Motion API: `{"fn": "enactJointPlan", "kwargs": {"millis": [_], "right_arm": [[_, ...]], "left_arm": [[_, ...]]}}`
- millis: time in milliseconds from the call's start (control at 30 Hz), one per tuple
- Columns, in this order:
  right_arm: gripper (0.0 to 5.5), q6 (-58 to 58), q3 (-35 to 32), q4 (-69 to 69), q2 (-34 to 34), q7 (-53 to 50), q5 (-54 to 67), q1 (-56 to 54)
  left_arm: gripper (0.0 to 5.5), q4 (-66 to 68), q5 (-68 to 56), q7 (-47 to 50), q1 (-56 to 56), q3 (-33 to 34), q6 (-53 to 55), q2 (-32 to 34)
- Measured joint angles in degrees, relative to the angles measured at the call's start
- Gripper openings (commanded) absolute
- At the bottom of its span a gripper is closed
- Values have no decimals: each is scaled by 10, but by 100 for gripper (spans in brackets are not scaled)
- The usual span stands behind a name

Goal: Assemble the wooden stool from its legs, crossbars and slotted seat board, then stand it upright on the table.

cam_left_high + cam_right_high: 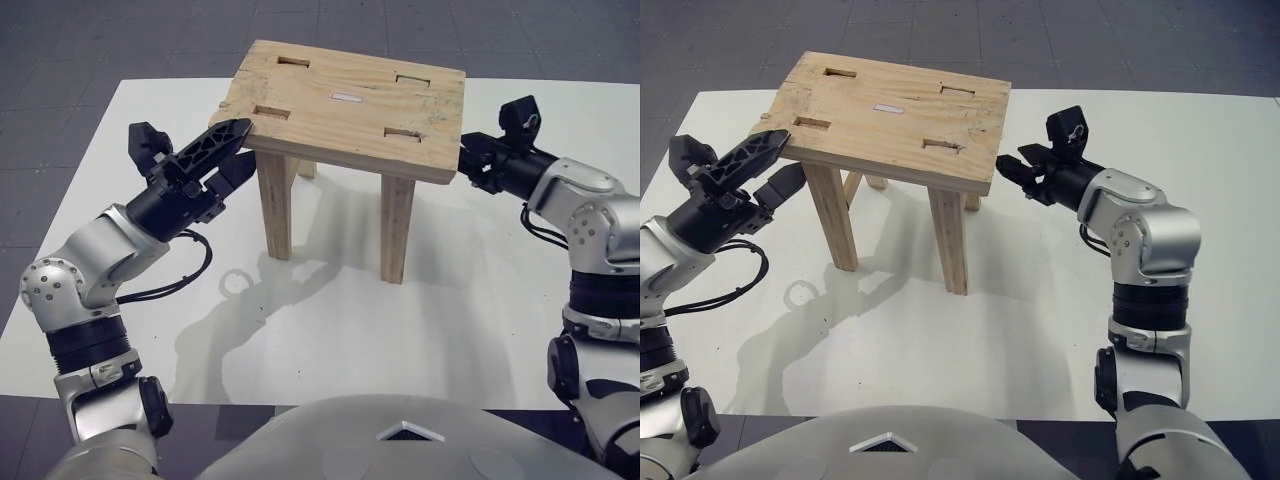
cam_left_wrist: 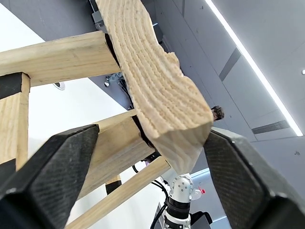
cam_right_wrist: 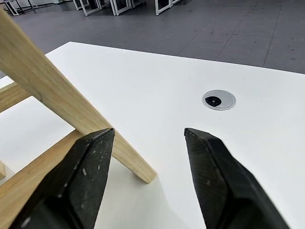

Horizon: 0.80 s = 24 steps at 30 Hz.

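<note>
The left fingers (image 2: 52,176) stood open, one above and one below the near left corner of the seat (image 1: 350,100). That corner lay in the gap between them. One finger sat just beside the wood, and we could not tell whether it touched. The other was clearly apart from the board. Nothing was clamped.

The right fingers (image 3: 90,176) were also spread and held nothing. They hung just beside the seat's right edge, near its near right corner, and we saw bare tabletop (image 1: 400,340) between them. In the right wrist view, a leg (image 3: 71,112) slanted past one finger. Beyond it a round silver grommet (image 3: 218,100) was set in the white surface.

Between the two arms the stool (image 1: 345,150) stood upright and assembled in the far middle of the tabletop, with its feet on the white surface. The seat was on top, roughly level, with four slots (image 1: 271,113) cut through it, one near each corner. The near left leg (image 1: 275,205) and near right leg (image 1: 396,228) were plain to see, and the far legs were mostly hidden behind them. Under the board a crossbar (image 2: 52,62) ran between the legs on the left side.

The left arm came in from the near left. The right arm came in from the right, at about the height of the seat.
</note>
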Motion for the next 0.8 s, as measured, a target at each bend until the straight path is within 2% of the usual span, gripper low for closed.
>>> {"fn": "enactJointPlan", "kwargs": {"millis": [233,333,500,600,700,800], "right_arm": [[79,-92,17,165,23,-56,-76,-106],[12,-95,-8,174,50,-111,-79,-162],[12,-56,5,35,39,-148,-111,-85],[12,-74,13,69,29,-179,-156,-87],[12,-77,-15,136,29,-228,-180,-111],[12,-72,-44,103,28,-243,-178,-133]], "left_arm": [[391,-20,-1,-5,0,-38,-29,-5],[391,-38,16,11,-25,-82,-63,-45],[391,-92,40,18,-17,-76,-98,-43],[391,-132,22,24,16,-67,-109,-34],[391,-161,17,31,33,-69,-120,-24],[391,-193,18,29,53,-60,-123,1]]}}
